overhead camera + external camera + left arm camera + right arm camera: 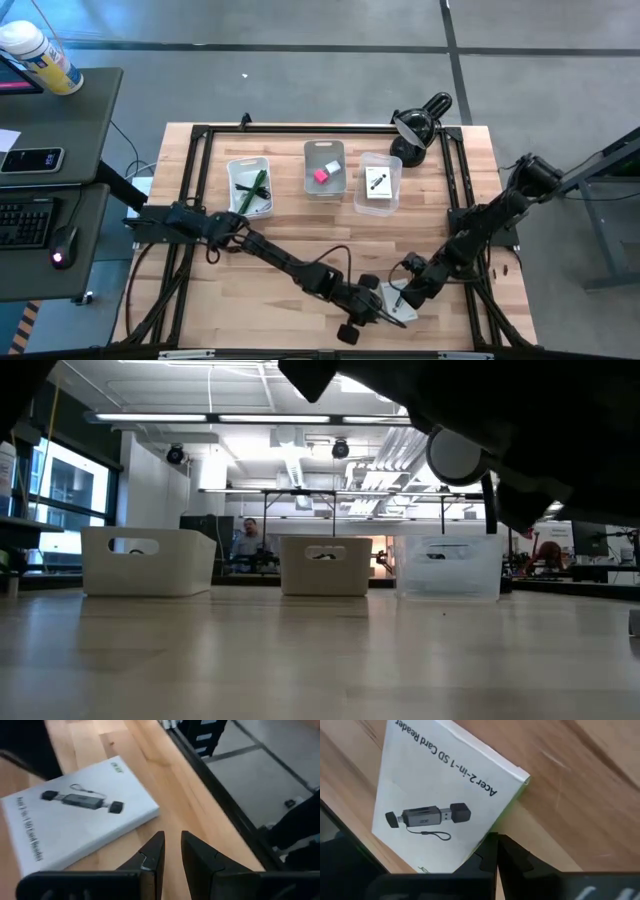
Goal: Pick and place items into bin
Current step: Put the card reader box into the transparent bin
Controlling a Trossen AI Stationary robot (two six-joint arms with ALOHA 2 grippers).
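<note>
A white card box point(75, 812) printed with a black card reader lies flat on the wooden table near its front edge, and also shows as the box point(393, 300) from above. My left gripper point(171, 837) hovers just beside the box's near corner. Its fingers are a narrow gap apart with only bare wood between them. My right gripper point(495, 840) is shut, its tips at the box's point(445, 800) long side edge. Three bins stand in a row farther back. My right gripper comes slanting down from above, with its shut fingertips point(489, 851) right at the box's green-tinted long side edge point(496, 824). Whether they touch that edge I cannot tell. The box lies flat on the table.
The left white bin point(250, 188) holds a green pen and a black cable. A pink block and a white cube lie in the middle bin point(324, 168), and a printed card in the clear bin point(377, 185). A black desk lamp point(415, 125) stands at the far right. A black frame rail point(220, 795) borders the table.
</note>
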